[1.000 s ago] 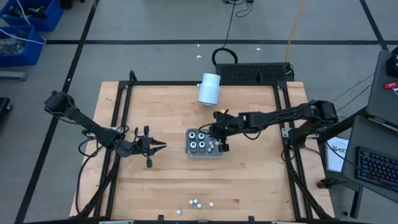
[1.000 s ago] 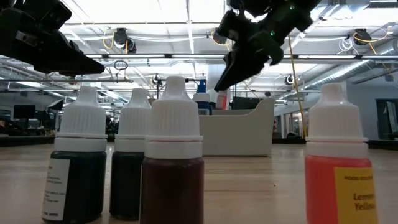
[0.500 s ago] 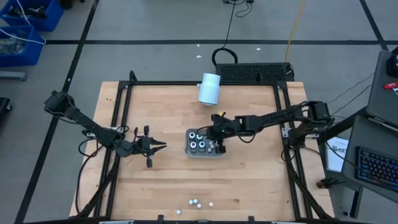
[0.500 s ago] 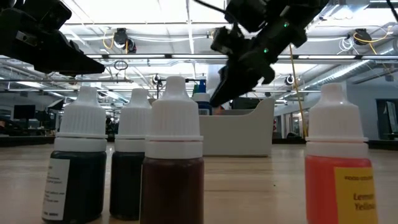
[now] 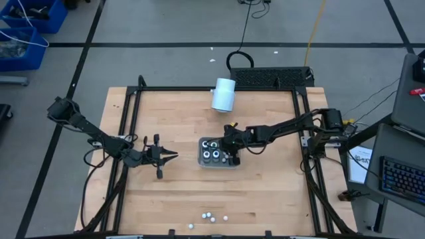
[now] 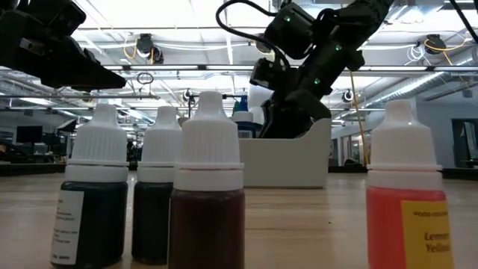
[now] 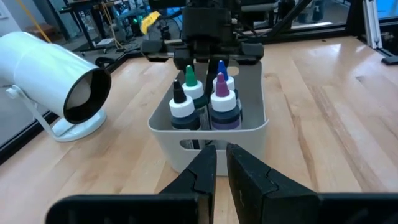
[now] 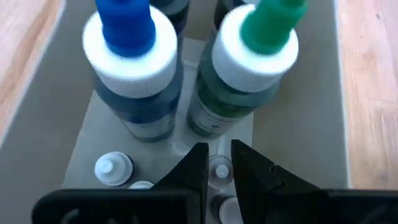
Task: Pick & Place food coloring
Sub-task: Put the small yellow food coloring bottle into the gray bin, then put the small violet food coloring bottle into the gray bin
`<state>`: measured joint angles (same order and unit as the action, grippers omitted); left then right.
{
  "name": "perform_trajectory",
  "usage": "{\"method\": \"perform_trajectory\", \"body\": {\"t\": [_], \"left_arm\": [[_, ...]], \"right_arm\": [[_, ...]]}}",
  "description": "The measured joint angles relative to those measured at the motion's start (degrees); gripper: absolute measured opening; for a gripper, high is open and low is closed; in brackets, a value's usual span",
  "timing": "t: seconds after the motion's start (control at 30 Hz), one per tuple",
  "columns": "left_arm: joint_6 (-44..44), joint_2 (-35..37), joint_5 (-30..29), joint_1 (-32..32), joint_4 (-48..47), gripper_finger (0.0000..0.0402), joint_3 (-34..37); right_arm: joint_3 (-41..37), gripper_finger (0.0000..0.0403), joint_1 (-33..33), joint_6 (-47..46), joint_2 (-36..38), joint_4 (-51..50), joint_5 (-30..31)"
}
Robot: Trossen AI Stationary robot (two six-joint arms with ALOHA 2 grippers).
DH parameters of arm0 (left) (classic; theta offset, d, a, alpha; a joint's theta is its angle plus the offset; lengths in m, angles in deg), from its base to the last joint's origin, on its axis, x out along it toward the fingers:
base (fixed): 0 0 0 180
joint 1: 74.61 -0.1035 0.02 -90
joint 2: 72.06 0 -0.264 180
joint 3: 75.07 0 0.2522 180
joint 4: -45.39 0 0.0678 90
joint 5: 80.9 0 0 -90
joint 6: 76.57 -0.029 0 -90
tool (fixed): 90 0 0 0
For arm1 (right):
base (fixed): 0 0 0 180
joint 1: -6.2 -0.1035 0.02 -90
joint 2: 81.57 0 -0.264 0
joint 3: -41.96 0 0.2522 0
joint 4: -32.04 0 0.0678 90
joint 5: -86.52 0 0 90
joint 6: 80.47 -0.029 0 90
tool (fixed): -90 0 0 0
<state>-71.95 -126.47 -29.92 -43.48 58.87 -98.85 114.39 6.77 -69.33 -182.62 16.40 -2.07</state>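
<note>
Wooden table [image 5: 265, 192], right claw [image 5: 230, 153] dipped into grey tray [image 5: 202, 161], lowering over small white-capped bottle [image 8: 219, 170], left claw [image 5: 171, 156] idle, pressed together

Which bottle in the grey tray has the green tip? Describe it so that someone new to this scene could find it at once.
On the wooden table, find the grey tray at its middle, where the right gripper reaches in. Four large dark bottles with white collars stand in it. The green-tipped bottle is the only one with a green nozzle; the others' tips are blue, purple and black.
</note>
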Motion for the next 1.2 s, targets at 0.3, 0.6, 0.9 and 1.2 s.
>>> {"method": "perform_trajectory", "body": {"t": [0.3,0.6,0.9,1.2], "left_arm": [[0.0,0.0,0.1,0.0,0.0,0.0047,0.0],[0.1,0.0,0.1,0.0,0.0,0.0047,0.0],[0.1,0.0,0.0,0.0,0.0,0.0047,0.0],[2.1,0.0,0.1,0.0,0.3,0.0047,0.0]], "right_arm": [[0.0,0.0073,1.1,-2.8,0.1,0.4,0.2],[0.0,0.0099,1.3,-2.6,2.2,-0.1,0.2],[0.0,0.0095,1.9,1.6,13.8,-8.8,1.7],[-12.0,0.0029,3.3,0.1,34.7,-3.4,-9.0]]}}
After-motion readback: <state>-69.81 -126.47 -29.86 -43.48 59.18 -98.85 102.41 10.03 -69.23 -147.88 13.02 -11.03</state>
